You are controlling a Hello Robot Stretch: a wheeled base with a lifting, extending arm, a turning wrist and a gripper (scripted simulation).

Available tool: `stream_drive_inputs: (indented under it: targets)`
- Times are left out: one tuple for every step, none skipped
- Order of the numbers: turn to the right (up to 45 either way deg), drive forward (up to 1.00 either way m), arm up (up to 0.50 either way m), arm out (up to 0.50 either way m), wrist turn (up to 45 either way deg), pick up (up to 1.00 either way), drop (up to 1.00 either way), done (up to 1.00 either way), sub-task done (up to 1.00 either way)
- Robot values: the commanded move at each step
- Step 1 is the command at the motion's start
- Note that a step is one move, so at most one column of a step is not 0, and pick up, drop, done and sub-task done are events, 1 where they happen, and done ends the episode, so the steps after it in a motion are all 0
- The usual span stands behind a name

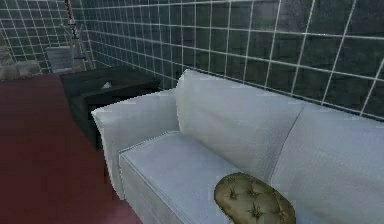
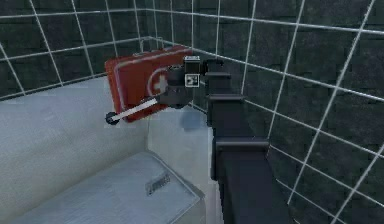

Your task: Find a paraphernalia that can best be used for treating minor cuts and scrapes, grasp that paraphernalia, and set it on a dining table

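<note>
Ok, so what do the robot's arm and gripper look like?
The arm is a dark square bar in stepped segments. At its far end sit two small white squares with black marks. Left of them is the gripper, a dark body with thin fingers; the clearest is pale with a dark tip.

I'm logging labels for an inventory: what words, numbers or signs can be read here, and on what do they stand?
Readable text: none.
Red box-shaped case: a white round emblem, no letters legible.
Small white squares with black marks on the dark square arm bar: patterns, not readable characters.
</note>
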Motion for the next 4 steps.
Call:
stream_drive_inputs:
  targets:
    - [0.0, 0.0, 0.0, 0.0, -45.0, 0.0, 0.0, 0.0, 0.0]
    - [0.0, 0.0, 0.0, 0.0, -24.0, 0.0, 0.0, 0.0, 0.0]
    - [0.0, 0.0, 0.0, -0.32, 0.0, 0.0, 0.0, 0.0, 0.0]
    - [-45.0, 0.0, 0.0, 0.0, 0.0, 0.0, 0.0, 0.0, 0.0]
